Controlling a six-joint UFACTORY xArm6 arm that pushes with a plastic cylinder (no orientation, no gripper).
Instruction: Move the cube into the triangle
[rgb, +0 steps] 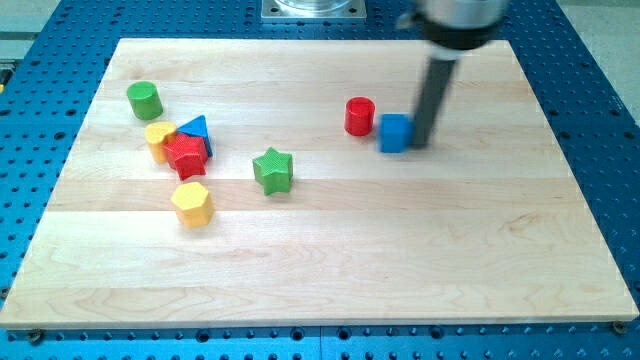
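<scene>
The blue cube (395, 132) sits right of centre on the wooden board (320, 250), close to the red cylinder (359, 116) on its left. My tip (423, 141) is against the cube's right side. The blue triangle (197, 131) lies far to the view's left, packed against the red star (186, 154) and a yellow block (159, 139).
A green cylinder (144, 100) stands at the upper left. A green star (272, 170) lies left of centre, between the cube and the triangle cluster. A yellow hexagon (191, 203) lies below the cluster.
</scene>
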